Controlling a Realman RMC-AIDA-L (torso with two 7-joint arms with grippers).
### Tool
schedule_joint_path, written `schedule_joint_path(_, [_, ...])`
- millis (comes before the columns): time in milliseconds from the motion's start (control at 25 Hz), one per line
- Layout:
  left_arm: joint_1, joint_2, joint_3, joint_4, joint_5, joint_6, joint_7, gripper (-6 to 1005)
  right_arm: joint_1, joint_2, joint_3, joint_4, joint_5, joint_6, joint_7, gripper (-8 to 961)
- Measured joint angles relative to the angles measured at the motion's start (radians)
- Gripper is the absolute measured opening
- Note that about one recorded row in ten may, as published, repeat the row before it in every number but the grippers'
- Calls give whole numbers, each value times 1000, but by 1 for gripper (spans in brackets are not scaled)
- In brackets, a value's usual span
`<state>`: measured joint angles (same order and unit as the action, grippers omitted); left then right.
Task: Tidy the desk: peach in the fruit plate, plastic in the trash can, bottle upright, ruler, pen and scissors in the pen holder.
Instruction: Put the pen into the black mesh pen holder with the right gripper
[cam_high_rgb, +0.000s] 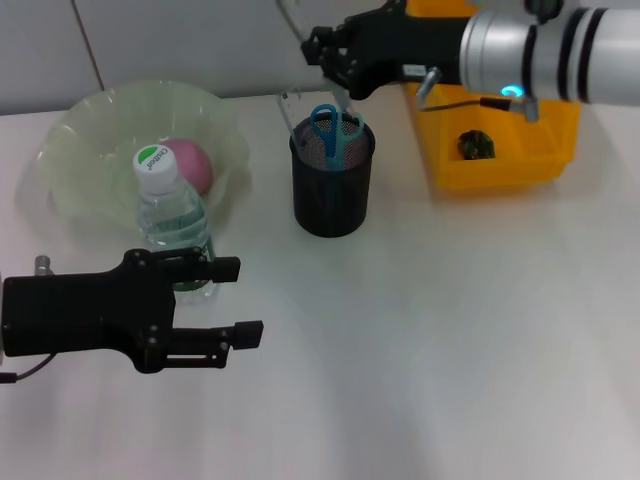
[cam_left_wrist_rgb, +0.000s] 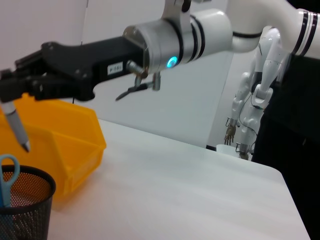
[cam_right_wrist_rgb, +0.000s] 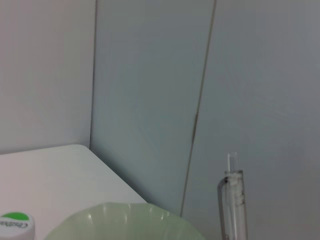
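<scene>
The right claw (cam_high_rgb: 322, 52) hangs above the far rim of the holder (cam_high_rgb: 332, 190), clenched on a pen (cam_left_wrist_rgb: 15, 125) that points tip-down just over the holder's mouth. Blue-handled scissors (cam_high_rgb: 325, 130) already stand in the holder, and a clear ruler (cam_high_rgb: 290, 115) leans at its left edge. Behind the right arm sits a yellow bin (cam_high_rgb: 500, 160) with a dark scrap inside.

The left claw (cam_high_rgb: 235, 300) is released, its fingers spread, well above the tabletop (cam_high_rgb: 450, 330) just in front of the bottle (cam_high_rgb: 172, 215); whether a finger touches the bottle is unclear. The bottle stands upright against the near edge of the plate (cam_high_rgb: 90, 130), which holds the peach (cam_high_rgb: 192, 165).
</scene>
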<state>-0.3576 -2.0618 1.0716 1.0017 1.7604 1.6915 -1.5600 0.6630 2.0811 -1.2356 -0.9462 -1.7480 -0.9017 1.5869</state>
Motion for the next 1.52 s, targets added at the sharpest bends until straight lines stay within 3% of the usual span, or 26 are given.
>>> schedule_joint_path(600, [-3, 2, -4, 2, 1, 2, 2, 807, 3, 4, -38, 172, 189, 69, -156, 131])
schedule_joint_path(1520, [-2, 2, -5, 2, 1, 0, 1, 806, -9, 3, -52, 256, 196, 43, -167, 258])
